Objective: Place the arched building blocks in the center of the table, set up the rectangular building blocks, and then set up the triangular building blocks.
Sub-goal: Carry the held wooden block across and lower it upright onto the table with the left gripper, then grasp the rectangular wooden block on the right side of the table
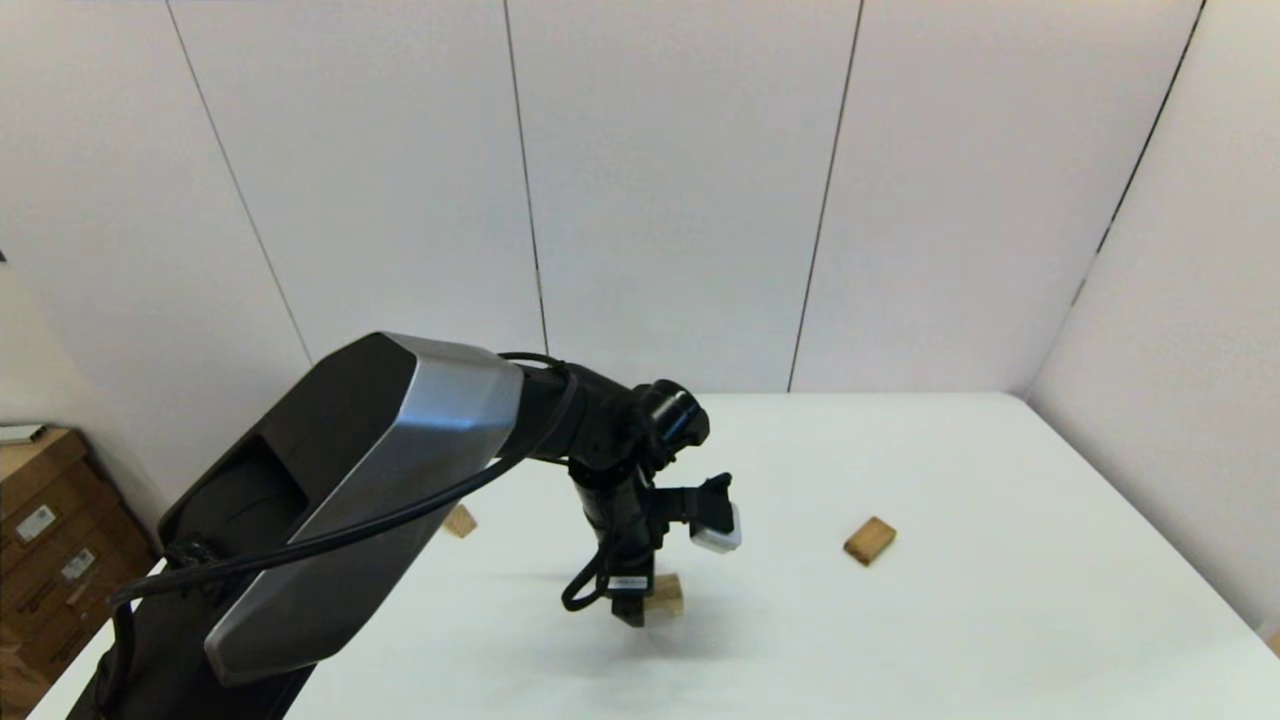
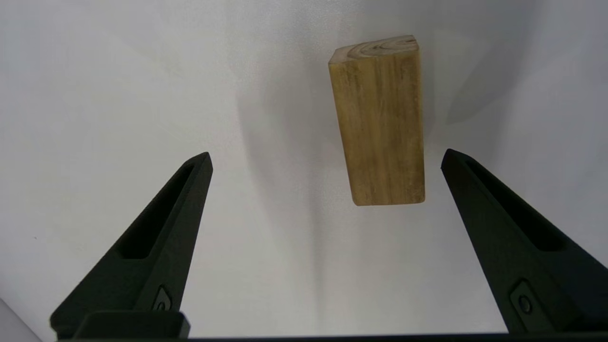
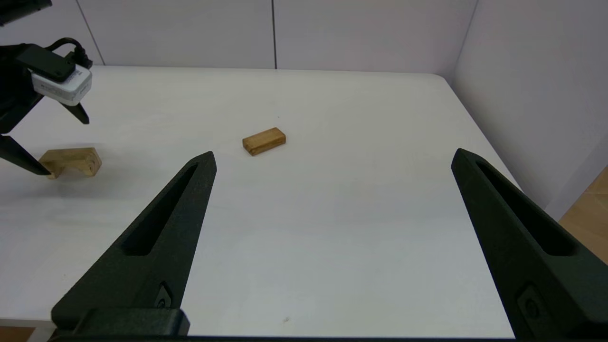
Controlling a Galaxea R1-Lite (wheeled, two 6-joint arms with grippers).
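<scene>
The arched block point(image 1: 667, 594) rests on the white table point(image 1: 1000, 640) near its middle, notch side down, as the right wrist view shows point(image 3: 71, 161). My left gripper point(image 1: 632, 612) hangs over it, pointing down and open. In the left wrist view the arched block point(image 2: 380, 123) lies just beyond the fingertips point(image 2: 190, 209), nearer one finger, and nothing is gripped. The rectangular block point(image 1: 870, 540) lies flat to the right, and the right wrist view shows it point(image 3: 264, 140) too. The small triangular block point(image 1: 460, 521) sits to the left, partly behind my left arm. My right gripper point(image 3: 335, 153) is open over the near right of the table.
White wall panels close off the far side and the right side of the table. Cardboard boxes point(image 1: 45, 530) stand on the floor past the table's left edge. My left arm's large link point(image 1: 340, 500) hides the near left part of the table.
</scene>
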